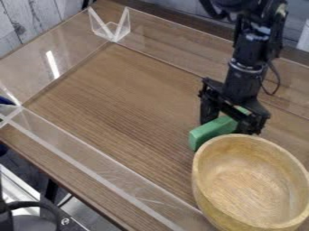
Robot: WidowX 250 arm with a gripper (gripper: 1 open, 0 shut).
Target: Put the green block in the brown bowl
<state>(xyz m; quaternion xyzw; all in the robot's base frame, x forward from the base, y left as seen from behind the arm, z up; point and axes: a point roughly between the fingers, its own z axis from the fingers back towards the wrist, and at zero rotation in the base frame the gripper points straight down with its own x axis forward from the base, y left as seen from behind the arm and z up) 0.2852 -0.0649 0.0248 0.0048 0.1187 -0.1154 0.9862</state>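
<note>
The green block (210, 132) lies flat on the wooden table, just beyond the far rim of the brown bowl (254, 185), which fills the lower right. My gripper (229, 115) points down over the block's far end, jaws open, one black finger on each side of it. Its fingertips reach nearly to the table. Whether they touch the block I cannot tell. The block's far end is partly hidden behind the fingers.
Clear acrylic walls (72, 144) fence the wooden table (121, 99) along the left and front edges. A clear plastic bracket (110, 24) stands at the back left corner. The arm's black cable hangs behind the gripper.
</note>
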